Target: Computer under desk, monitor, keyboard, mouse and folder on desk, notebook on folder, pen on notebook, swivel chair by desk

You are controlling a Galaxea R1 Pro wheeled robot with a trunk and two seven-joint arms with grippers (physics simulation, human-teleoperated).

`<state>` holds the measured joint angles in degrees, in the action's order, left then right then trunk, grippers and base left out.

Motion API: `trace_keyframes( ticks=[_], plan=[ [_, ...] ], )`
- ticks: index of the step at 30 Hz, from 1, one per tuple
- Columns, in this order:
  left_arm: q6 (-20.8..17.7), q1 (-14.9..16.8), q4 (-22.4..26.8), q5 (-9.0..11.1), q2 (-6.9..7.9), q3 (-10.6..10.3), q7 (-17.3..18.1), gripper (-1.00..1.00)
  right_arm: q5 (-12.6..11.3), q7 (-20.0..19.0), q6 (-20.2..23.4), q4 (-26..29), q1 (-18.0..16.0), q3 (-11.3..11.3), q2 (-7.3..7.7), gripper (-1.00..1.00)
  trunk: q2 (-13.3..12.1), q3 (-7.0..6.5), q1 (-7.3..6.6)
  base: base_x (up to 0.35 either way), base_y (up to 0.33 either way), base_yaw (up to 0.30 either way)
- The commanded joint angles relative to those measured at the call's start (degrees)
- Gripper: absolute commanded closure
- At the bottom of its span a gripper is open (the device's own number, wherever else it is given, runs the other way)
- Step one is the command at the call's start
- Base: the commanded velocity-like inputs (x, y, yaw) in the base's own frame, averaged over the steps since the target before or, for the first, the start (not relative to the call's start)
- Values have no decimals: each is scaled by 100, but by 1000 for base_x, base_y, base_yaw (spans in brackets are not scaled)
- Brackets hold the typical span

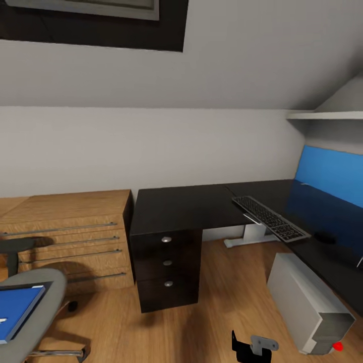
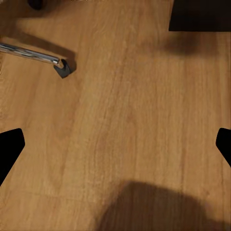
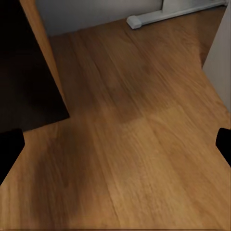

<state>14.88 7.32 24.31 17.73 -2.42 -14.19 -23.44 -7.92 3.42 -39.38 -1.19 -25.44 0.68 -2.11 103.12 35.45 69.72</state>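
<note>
A black L-shaped desk stands against the wall. The dark keyboard lies on it at an angle, and a small dark shape that may be the mouse sits just beyond. The grey computer tower stands on the floor under the desk's right wing. At lower left, the blue folder lies on the grey swivel chair's seat. My left gripper is open over bare floor near a chair caster. My right gripper is open above the floor beside the desk's drawer unit.
A wooden dresser stands left of the desk's black drawer unit. A blue panel rises behind the desk at right, under a white shelf. The desk's white foot rests on the wood floor. Part of my right arm shows low.
</note>
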Motion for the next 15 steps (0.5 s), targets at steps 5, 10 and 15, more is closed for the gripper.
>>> trace_keyframes(
  ticks=[5, 10, 15],
  plan=[
    [24, 5, -5, 55, 4, -54, -36, -100, -16, 1, -26, -13, -5, 3, -1, -100, -199, -85, -111, 0, 0, 0],
    [23, 6, -5, 55, 4, -53, -32, -100, -11, 1, -26, -13, -2, 3, -6, -100, -400, -174, -221, 0, 0, -50],
    [23, 5, -22, 55, 4, -55, -31, -100, -8, -11, -26, -13, 2, 3, -9, -100, -600, -263, -331, 0, 0, -209]
  ],
)
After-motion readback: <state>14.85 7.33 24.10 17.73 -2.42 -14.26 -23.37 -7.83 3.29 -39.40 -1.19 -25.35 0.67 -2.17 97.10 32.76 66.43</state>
